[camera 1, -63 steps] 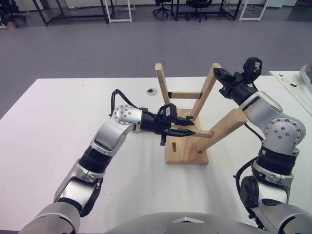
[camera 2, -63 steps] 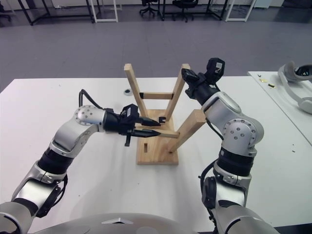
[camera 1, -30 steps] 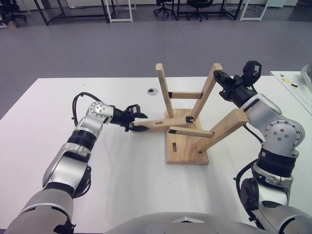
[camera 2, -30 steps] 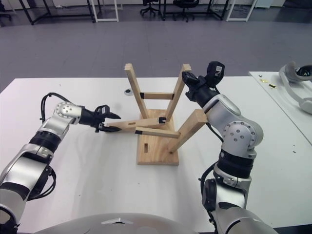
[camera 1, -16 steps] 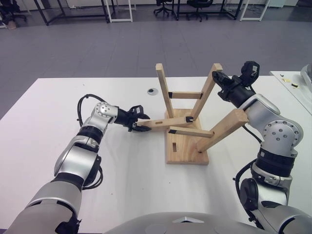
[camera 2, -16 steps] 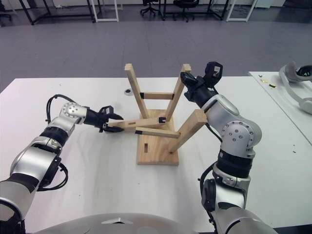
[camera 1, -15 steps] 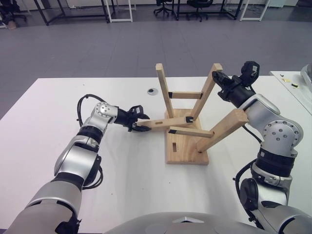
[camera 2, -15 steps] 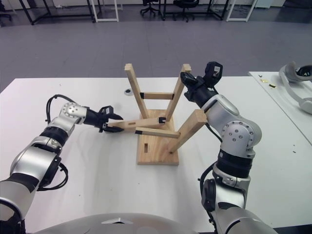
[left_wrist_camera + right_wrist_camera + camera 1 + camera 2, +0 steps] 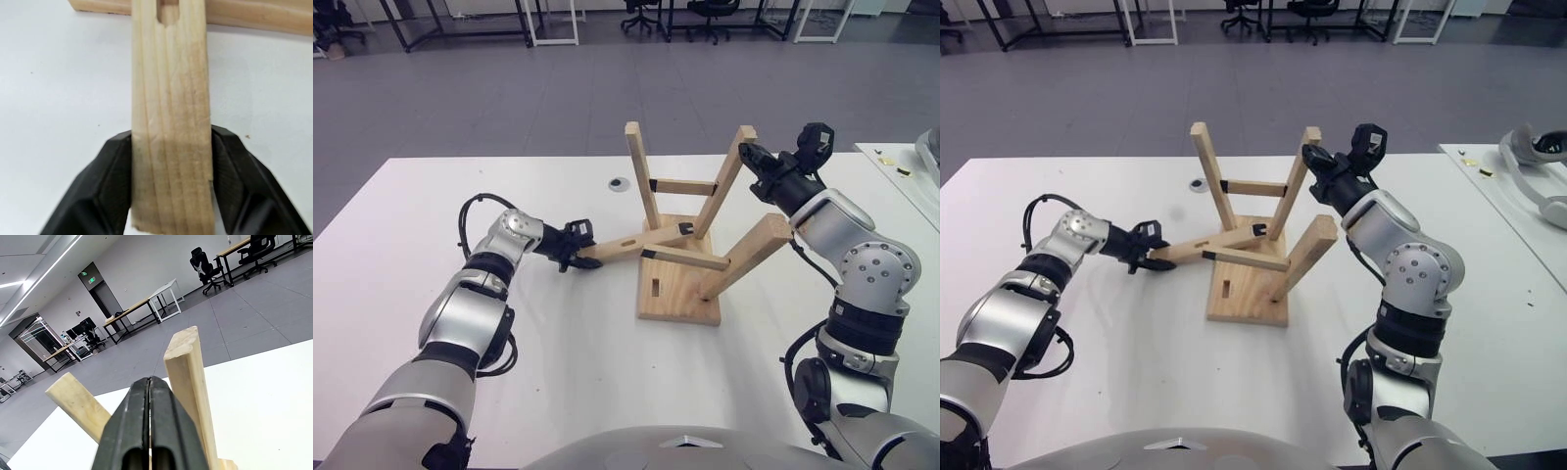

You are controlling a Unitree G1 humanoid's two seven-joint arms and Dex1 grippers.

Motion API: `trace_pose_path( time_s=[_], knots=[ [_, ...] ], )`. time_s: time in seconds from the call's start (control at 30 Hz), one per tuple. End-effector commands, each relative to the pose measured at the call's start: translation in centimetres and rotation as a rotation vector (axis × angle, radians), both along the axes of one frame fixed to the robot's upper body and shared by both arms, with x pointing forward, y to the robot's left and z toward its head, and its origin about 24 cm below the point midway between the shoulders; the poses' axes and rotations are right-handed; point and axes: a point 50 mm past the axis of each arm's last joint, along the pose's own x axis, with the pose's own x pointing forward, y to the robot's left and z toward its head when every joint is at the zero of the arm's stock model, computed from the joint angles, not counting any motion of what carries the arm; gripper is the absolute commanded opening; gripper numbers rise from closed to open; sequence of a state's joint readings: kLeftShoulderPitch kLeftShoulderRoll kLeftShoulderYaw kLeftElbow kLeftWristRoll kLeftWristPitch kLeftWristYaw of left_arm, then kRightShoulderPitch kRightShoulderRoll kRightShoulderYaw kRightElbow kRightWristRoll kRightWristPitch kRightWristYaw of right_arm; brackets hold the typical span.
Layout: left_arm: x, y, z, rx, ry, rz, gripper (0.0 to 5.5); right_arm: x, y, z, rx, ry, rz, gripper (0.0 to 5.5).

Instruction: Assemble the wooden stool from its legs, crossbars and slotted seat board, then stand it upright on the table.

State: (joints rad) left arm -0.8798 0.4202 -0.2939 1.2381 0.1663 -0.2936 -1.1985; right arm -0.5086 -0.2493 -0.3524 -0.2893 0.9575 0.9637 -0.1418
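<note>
The stool lies upside down on the white table [image 9: 431, 196], its slotted seat board [image 9: 677, 294] flat on the top. Two legs [image 9: 640, 176] [image 9: 729, 181] rise from it, joined by a crossbar [image 9: 683, 186]. A third leg [image 9: 744, 257] leans over the board's right side and carries another crossbar [image 9: 685, 258]. The fourth leg [image 9: 631, 242] slants low to the left. My left gripper [image 9: 576, 258] is shut on its free end, and its fingers [image 9: 107, 181] clamp the wood [image 9: 171, 122]. My right gripper [image 9: 751, 160] is shut, with nothing between its fingers [image 9: 149, 431], beside the right rear leg's top [image 9: 190, 382].
A round cable hole [image 9: 619, 183] sits in the table behind the stool. A white headset [image 9: 1540, 147] and small yellow bits [image 9: 901, 168] lie on the neighbouring table at the right. Open table surface stretches to the left and front of the stool.
The left gripper, having newly gripped the leg's end, has drawn it down and to the left. The seat board and the whole stool have slid and turned slightly leftward. The right gripper has barely moved.
</note>
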Motion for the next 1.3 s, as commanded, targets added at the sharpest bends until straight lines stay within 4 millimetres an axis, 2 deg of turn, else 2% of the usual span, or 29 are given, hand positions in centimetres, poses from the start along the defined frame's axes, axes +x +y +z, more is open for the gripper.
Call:
trace_pose_path(
  time_s=[0.03, 0.2, 0.33, 0.43, 0.47, 0.53, 0.63, 0.7, 0.8, 0.87, 0.93, 1.0, 1.1, 1.2, 1.3],
  knots=[
    [0.7, 0.5, 2.0, -0.07, -0.05, 0.018, 2.08, 0.0, 0.0, 0.4, 0.015, -0.015, -0.009, 0.0],
    [0.4, 1.6, 5.5, -0.163, -0.073, -0.108, 2.06, -0.1, -0.2, 0.1, 0.014, -0.011, -0.019, 0.0],
    [-1.0, 2.0, 8.2, -0.127, -0.08, -0.256, 2.06, -0.2, -0.5, 0.1, 0.013, -0.013, -0.033, 0.0],
    [-1.2, 2.0, 10.6, -0.136, -0.139, -0.267, 2.06, -0.2, -0.3, 0.1, 0.014, -0.018, -0.029, 0.0],
    [-1.1, 2.1, 12.0, -0.149, -0.18, -0.256, 2.06, -0.2, -0.2, 0.4, 0.007, -0.033, -0.026, 0.0],
    [-0.9, 2.5, 15.2, -0.162, -0.273, -0.228, 2.06, -0.1, 0.0, 2.1, -0.02, -0.104, -0.026, 0.0],
    [-1.0, 2.2, 21.5, -0.231, -0.425, -0.207, 2.06, -0.4, 0.4, 5.9, -0.16, -0.288, -0.052, 0.0],
    [-1.5, 1.6, 23.7, -0.267, -0.462, -0.222, 2.06, -0.8, 0.8, 8.3, -0.218, -0.4, -0.064, 0.0],
    [-1.9, 1.1, 26.4, -0.272, -0.563, -0.189, 2.06, -2.4, 2.1, 14.8, -0.281, -0.673, -0.07, 0.0],
    [-1.8, 1.4, 27.0, -0.236, -0.631, -0.099, 2.06, -3.7, 3.9, 19.3, -0.258, -0.863, -0.047, 0.0],
    [-1.6, 1.2, 27.1, -0.22, -0.676, -0.039, 2.06, -4.7, 5.8, 21.7, -0.202, -0.96, 0.021, 0.0],
    [-1.6, 0.8, 27.2, -0.224, -0.703, -0.019, 2.06, -4.6, 7.2, 21.8, -0.177, -0.955, 0.091, 0.0],
    [-1.6, -1.1, 28.5, -0.289, -0.758, -0.049, 2.06, -3.2, 7.7, 20.3, -0.168, -0.851, 0.125, 0.0],
    [-2.0, -2.8, 30.6, -0.398, -0.812, -0.085, 2.06, -1.1, 5.8, 19.0, -0.152, -0.739, 0.062, 0.0],
    [-2.6, -3.5, 31.9, -0.46, -0.837, -0.12, 2.05, -0.2, 4.7, 18.1, -0.17, -0.682, 0.025, 0.0]
  ],
)
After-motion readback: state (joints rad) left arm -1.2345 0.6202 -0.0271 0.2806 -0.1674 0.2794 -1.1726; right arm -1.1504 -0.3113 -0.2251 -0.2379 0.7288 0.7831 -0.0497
